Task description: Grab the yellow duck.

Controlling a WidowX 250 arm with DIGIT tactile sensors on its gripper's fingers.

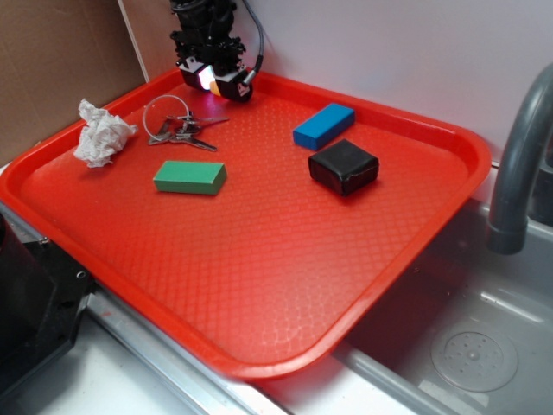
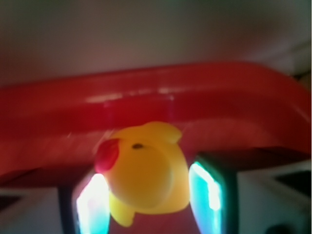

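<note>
exterior: I see my tool [image 1: 218, 80] at the red tray's [image 1: 259, 285] 12 o'clock rim, yellow duck [image 1: 213, 86] a small speck between its fingers | wrist: duck [image 2: 146, 170] fills the gap, fingers [image 2: 209, 187] pressed on both flanks, tool closed on it, tray rim [image 2: 161, 105] behind

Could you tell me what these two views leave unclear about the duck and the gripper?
- Exterior view: the yellow duck is a tiny speck under the gripper; contact is too small to judge.
- Wrist view: blurred; the fingers flank the duck, but whether they press it is unclear.
- Wrist view: the duck's underside ends just above the bottom edge.
</note>
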